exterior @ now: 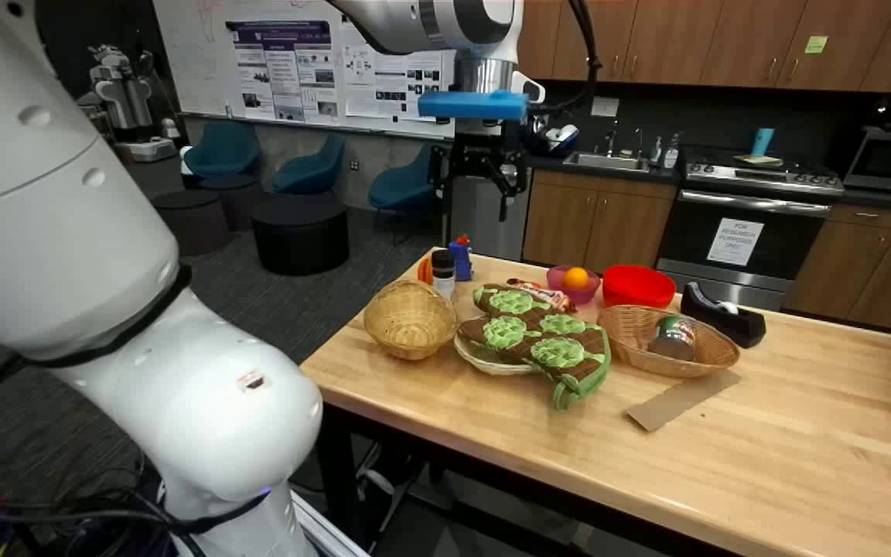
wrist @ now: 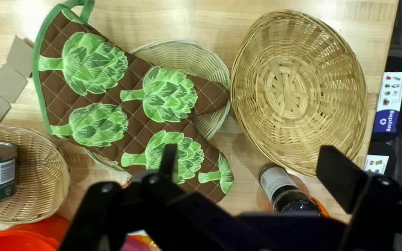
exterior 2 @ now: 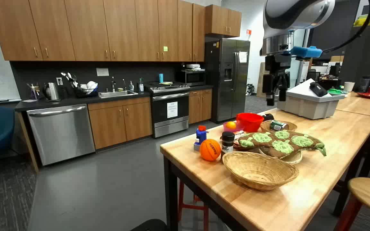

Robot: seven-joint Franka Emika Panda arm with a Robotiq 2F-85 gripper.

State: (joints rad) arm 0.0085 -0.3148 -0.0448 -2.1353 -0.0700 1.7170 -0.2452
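My gripper (wrist: 248, 157) is open and holds nothing; in both exterior views it hangs above the table (exterior: 801, 433), apart from everything (exterior: 476, 186) (exterior 2: 276, 96). Below it in the wrist view is a black-capped bottle (wrist: 277, 181) with a white label, upright on the table. A tan wicker basket (wrist: 288, 90) with nothing in it stands beside the bottle. A brown oven mitt (wrist: 134, 115) with green artichokes lies across a pale round basket (wrist: 183, 55) and partly covers it. An orange ball (exterior 2: 210, 149) stands by the bottle, mostly hidden in the wrist view.
An oval basket (exterior: 623, 340) holds a green can (exterior: 674, 336). A red bowl (exterior: 637, 286), a purple bowl (exterior: 561, 282) with an orange, a blue red-topped thing (exterior 2: 201, 136), a black tape dispenser (exterior: 724, 313) and a cardboard strip (exterior: 681, 402) are on the table. A grey bin (exterior 2: 313, 104) stands farther along.
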